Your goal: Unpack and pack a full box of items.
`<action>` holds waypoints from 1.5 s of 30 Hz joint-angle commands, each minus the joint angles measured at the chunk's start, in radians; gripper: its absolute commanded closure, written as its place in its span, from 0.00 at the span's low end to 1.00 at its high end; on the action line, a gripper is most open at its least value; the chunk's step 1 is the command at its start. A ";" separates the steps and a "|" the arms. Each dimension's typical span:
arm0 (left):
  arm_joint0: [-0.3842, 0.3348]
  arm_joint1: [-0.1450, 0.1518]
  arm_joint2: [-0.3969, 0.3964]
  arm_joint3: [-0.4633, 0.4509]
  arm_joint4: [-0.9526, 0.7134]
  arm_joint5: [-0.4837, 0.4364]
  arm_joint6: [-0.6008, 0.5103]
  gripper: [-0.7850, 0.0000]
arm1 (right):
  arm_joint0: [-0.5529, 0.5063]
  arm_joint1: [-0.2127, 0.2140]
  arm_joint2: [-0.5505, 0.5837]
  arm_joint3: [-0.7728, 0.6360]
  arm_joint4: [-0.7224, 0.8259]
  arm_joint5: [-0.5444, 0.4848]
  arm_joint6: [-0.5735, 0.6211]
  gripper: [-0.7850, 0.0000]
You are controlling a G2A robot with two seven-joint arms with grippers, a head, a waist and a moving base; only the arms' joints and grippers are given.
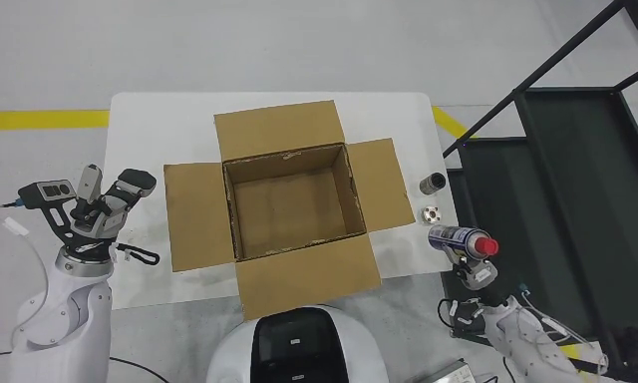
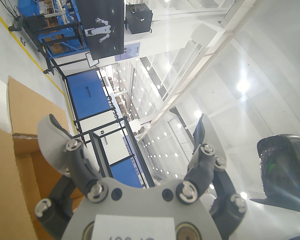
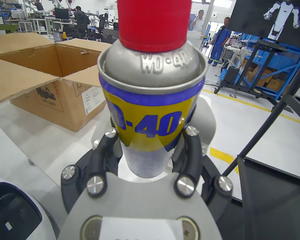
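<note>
An open cardboard box [image 1: 289,203] stands mid-table with all flaps spread; its inside looks bare. Off the table's right front corner, my right gripper [image 1: 477,273] is shut on a spray can [image 1: 462,240] with a red cap. In the right wrist view the spray can [image 3: 150,86] stands between the fingers [image 3: 202,118], and the box [image 3: 47,81] sits beyond it. My left gripper [image 1: 125,195] is left of the box's left flap, open and holding nothing. In the left wrist view its fingers [image 2: 55,143] are spread wide, pointing up past the box [image 2: 20,151].
Two small metal parts [image 1: 432,184] [image 1: 433,214] stand on the white table [image 1: 159,124] right of the box. A dark metal stair frame [image 1: 558,154] rises close to the table's right side. Yellow floor tape [image 1: 50,118] runs behind.
</note>
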 commanded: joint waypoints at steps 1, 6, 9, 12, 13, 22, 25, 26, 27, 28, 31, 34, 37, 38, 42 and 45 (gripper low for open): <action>0.000 0.000 0.000 0.000 0.000 0.000 0.000 0.00 | -0.029 0.004 0.027 -0.067 0.026 -0.004 0.071 1.00; 0.000 0.000 0.000 0.000 0.000 0.000 0.000 0.00 | -0.047 0.006 0.044 -0.105 0.044 -0.005 0.113 1.00; 0.000 0.000 0.000 0.000 0.000 0.000 0.000 0.00 | -0.047 0.006 0.044 -0.105 0.044 -0.005 0.113 1.00; 0.000 0.000 0.000 0.000 0.000 0.000 0.000 0.00 | -0.047 0.006 0.044 -0.105 0.044 -0.005 0.113 1.00; 0.000 0.000 0.000 0.000 0.000 0.000 0.000 0.00 | -0.047 0.006 0.044 -0.105 0.044 -0.005 0.113 1.00; 0.000 0.000 0.000 0.000 0.000 0.000 0.000 0.00 | -0.051 0.003 0.047 -0.129 0.041 0.005 0.160 1.00; 0.000 0.000 0.000 0.000 0.000 0.000 0.000 0.00 | -0.055 0.005 0.060 -0.194 0.017 0.024 0.193 1.00; 0.000 0.000 0.000 0.000 0.000 0.000 0.000 0.00 | -0.059 0.005 0.067 -0.223 0.010 0.034 0.204 1.00; 0.000 0.000 0.000 0.000 0.000 0.000 0.000 0.00 | -0.065 0.006 0.076 -0.253 -0.002 0.047 0.214 1.00; 0.000 0.000 0.000 0.000 0.000 0.000 0.000 0.00 | -0.071 0.008 0.087 -0.283 -0.018 0.069 0.224 1.00; 0.000 0.000 0.000 0.000 0.000 0.000 0.000 0.00 | -0.088 0.009 0.111 -0.376 -0.073 0.142 0.261 1.00; 0.000 0.000 0.000 0.000 0.000 0.000 0.000 0.00 | -0.098 0.008 0.114 -0.470 -0.136 0.207 0.321 1.00; 0.000 0.000 0.000 0.000 0.000 0.000 0.000 0.00 | -0.114 0.006 0.104 -0.557 -0.197 0.236 0.382 1.00; 0.000 0.000 0.000 0.000 0.000 0.000 0.000 0.00 | -0.119 0.005 0.099 -0.579 -0.216 0.246 0.403 1.00; 0.000 0.000 0.000 0.000 0.000 0.000 0.000 0.00 | -0.126 0.000 0.075 -0.636 -0.260 0.272 0.483 1.00; 0.000 0.000 0.000 0.000 0.000 0.000 0.000 0.00 | -0.125 -0.004 0.068 -0.647 -0.254 0.281 0.509 1.00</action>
